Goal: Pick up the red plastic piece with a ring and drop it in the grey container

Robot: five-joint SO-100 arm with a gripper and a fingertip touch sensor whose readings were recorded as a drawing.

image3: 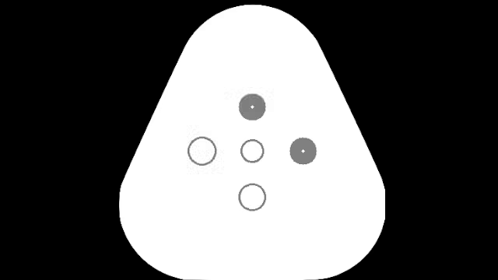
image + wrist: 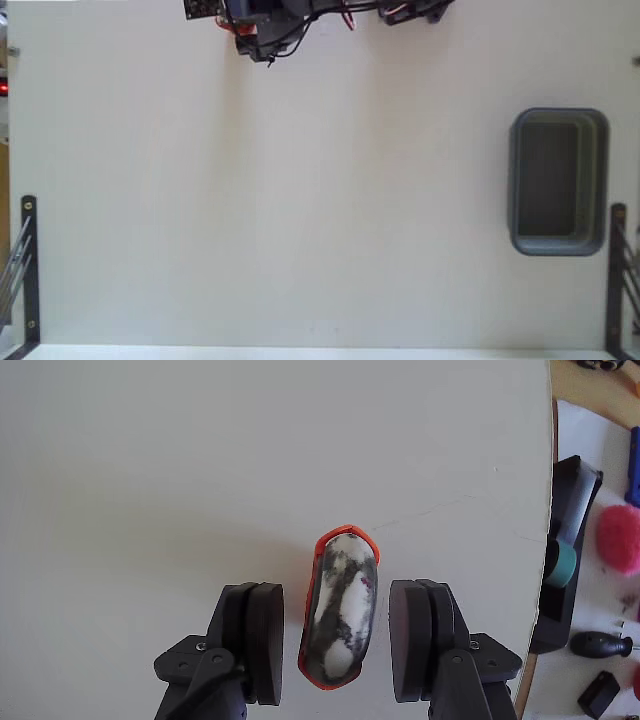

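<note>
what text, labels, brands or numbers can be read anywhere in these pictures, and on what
None can be read.
The red plastic piece between the open gripper fingers shows only black-and-white mottling, no lettering.
The grey container is unmarked.
The white table carries no print.
The clutter past the table edge in the wrist view is too small and blurred to show any text.

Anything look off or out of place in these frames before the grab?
Nothing stands out. In the wrist view the red plastic piece lies intact on the table between the open gripper fingers. In the fixed view the grey container sits upright and empty at the table's right side.
</note>
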